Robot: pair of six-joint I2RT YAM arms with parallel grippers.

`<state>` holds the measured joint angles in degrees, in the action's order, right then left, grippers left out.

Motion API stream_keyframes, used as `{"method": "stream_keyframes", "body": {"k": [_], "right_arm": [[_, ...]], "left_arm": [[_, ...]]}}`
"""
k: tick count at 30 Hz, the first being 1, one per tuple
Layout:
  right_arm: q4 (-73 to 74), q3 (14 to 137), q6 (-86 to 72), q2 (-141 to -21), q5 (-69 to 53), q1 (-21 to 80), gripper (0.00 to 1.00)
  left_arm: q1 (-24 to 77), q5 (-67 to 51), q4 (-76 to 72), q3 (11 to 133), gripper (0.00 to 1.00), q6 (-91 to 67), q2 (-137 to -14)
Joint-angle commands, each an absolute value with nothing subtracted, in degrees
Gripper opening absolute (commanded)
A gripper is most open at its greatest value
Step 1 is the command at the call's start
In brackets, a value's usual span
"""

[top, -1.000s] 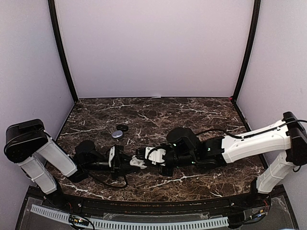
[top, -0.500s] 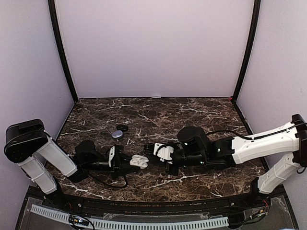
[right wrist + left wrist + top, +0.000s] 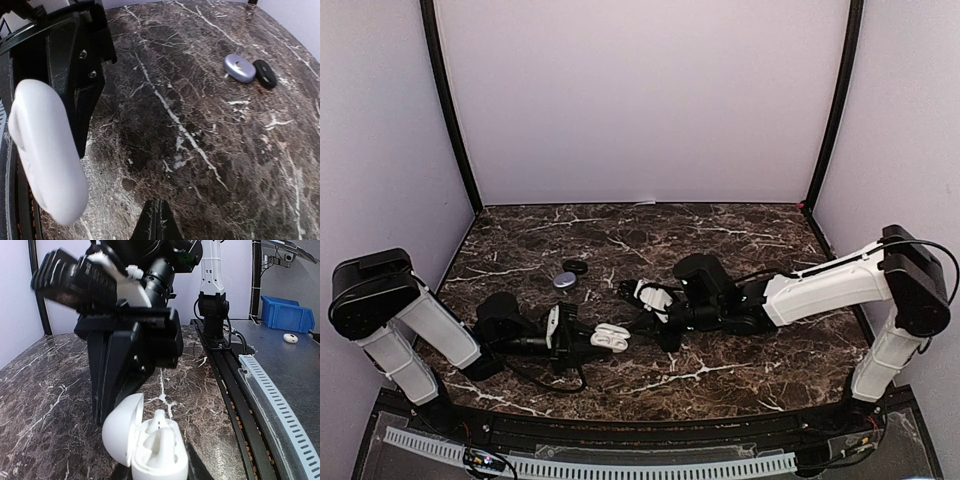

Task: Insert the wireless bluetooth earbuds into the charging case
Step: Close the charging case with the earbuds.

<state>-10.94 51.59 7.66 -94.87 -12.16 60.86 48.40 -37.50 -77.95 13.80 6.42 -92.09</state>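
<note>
The white charging case stands with its lid swung open toward the back, and my left gripper is shut on its base. Two glossy white earbuds sit in its wells. From above, the case lies at the tip of the left gripper. My right gripper hangs just behind and right of the case, apart from it. Its fingers are shut with nothing between them. The right wrist view has the case's closed side at far left.
A small grey oval case and a black oval piece lie together on the marble table, behind and left of the grippers. They also show in the right wrist view, grey case and black piece. Black rails edge the table's near side.
My right gripper has drawn back from the case, gone down and toward the rear, and its fingers have shut fully. The left gripper and the case have stayed put.
</note>
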Motion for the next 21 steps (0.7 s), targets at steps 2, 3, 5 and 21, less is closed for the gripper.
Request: {"method": "stream_keyframes", "body": {"k": [2,3,5,21], "right_arm": [[-12.94,57.27,6.98,-99.97,-23.16,61.0,0.0],[-13.23,57.4,7.26,-100.23,-25.01,61.02,0.0],[-13.95,57.12,7.82,-99.97,-28.09,61.0,0.0],[-22.62,47.23,8.98,-87.87,-32.28,61.0,0.0]], "left_arm": [[48.34,-38.61,-80.42,14.44,0.14,6.53,-90.87],[48.34,-38.55,-80.35,14.42,0.14,6.53,-90.81],[48.34,-38.65,-80.14,14.41,0.14,6.59,-90.81],[48.34,-38.16,-78.54,15.19,0.14,6.51,-91.25]]}}
